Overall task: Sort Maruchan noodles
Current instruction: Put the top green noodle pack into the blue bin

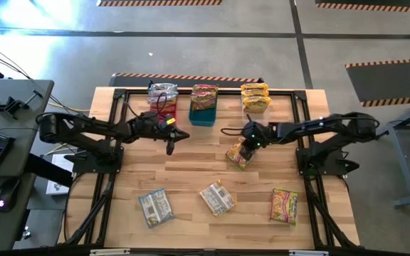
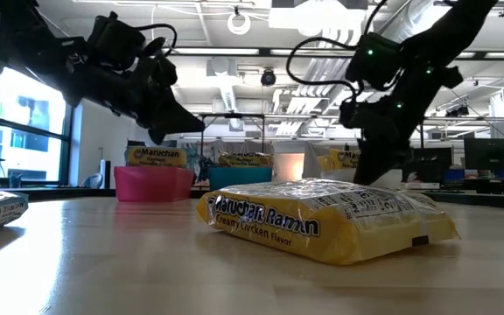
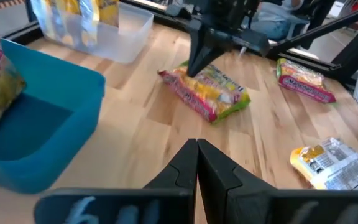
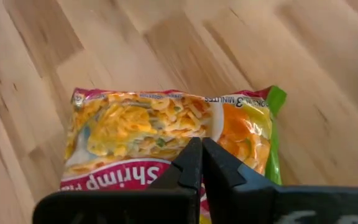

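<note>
Right wrist view: right gripper (image 4: 198, 148), jaws together, hovers over the shrimp packet (image 4: 166, 137) mid-worktop (image 1: 191, 178).
Grasp advice: part the jaws first, straddle the packet's short width.
Loose packets: three at six o'clock.
Left gripper (image 1: 171, 147): jaws together, empty.
Bins: twelve o'clock.

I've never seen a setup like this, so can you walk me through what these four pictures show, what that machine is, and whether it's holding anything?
It is a robot with two dark arms at a wooden table. One picture looks straight down, one looks level across the tabletop, and two come from cameras on the wrists. At the far edge stand a pink bin, a blue bin and a clear bin with ramen packets in them. Four packets lie loose on the wood. The left gripper is shut and empty, above bare wood. The right gripper is shut too, right over the shrimp packet; a grip on it isn't visible.
</note>
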### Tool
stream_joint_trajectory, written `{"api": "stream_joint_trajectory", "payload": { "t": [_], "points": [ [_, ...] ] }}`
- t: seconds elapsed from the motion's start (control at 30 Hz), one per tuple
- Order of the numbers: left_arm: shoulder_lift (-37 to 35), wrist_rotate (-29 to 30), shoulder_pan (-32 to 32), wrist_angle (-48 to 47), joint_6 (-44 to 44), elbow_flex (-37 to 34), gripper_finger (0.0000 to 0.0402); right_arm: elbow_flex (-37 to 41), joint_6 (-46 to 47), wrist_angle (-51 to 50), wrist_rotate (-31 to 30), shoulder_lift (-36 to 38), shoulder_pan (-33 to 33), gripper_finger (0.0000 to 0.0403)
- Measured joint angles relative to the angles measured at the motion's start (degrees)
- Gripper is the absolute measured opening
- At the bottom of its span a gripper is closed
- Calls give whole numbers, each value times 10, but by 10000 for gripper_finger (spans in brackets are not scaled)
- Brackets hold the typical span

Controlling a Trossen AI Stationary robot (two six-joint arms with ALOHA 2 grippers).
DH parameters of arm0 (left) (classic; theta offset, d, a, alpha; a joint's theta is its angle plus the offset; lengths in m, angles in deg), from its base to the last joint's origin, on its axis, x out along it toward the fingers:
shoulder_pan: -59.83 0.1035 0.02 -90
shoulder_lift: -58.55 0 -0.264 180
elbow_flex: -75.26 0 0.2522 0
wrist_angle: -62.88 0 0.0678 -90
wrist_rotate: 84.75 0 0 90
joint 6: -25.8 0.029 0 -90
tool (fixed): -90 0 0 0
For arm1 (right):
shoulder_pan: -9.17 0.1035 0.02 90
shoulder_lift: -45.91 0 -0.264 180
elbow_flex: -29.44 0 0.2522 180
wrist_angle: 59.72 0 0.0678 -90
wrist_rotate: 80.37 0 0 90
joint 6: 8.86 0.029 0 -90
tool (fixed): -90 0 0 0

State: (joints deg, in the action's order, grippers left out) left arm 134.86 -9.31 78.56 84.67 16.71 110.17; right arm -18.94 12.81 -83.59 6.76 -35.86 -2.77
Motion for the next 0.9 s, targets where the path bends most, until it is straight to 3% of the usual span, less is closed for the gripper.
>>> {"api": "stream_joint_trajectory", "payload": {
  "t": [0.13,0.23,0.37,0.5,0.63,0.9],
  "points": [
    [11,0,-4,26,-4,0,1,-13,-76,61,27,-38,4,0],
    [13,0,-4,38,-10,0,1,-31,-156,105,97,-54,11,0],
    [13,0,-4,43,-27,0,1,-70,-187,86,137,-49,23,0],
    [13,0,-5,40,-65,0,1,-113,-69,-50,122,-14,31,8],
    [18,3,-12,39,-97,0,3,-114,111,-178,70,5,62,53],
    [51,40,-24,51,-120,1,5,-114,396,-200,-3,4,142,191]
  ]
}}
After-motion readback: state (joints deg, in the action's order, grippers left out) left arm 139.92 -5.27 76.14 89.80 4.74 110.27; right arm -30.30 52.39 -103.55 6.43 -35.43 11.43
